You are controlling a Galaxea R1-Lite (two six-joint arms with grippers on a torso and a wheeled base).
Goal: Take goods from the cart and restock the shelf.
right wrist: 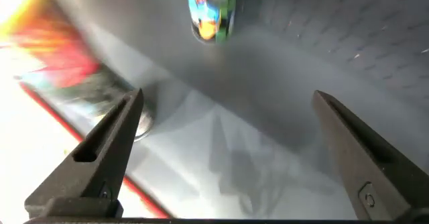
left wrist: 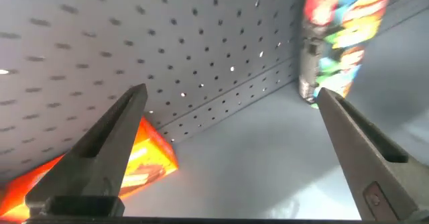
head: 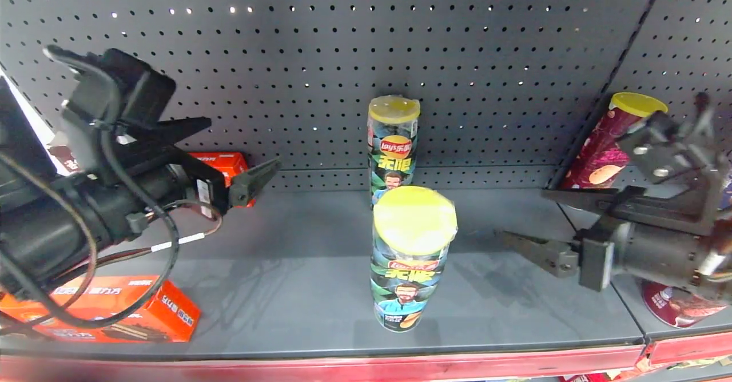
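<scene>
Both spread wide and empty, your left gripper (head: 243, 142) at 9 o'clock and right gripper (head: 526, 215) at 3 flank the front can (head: 412, 256), seemingly stocked in a row on the shelf (head: 274, 279).

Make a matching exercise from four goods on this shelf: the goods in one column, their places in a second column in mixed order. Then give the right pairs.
Goods
1. front green can
2. maroon can
3. orange box
4. red box

Places
A. back left, close to the pegboard wall
B. front left, near the shelf edge
C. middle, upright, in front of the rear green can
D. far right, beyond the divider

Pairs: 1-C, 2-D, 3-B, 4-A
</scene>
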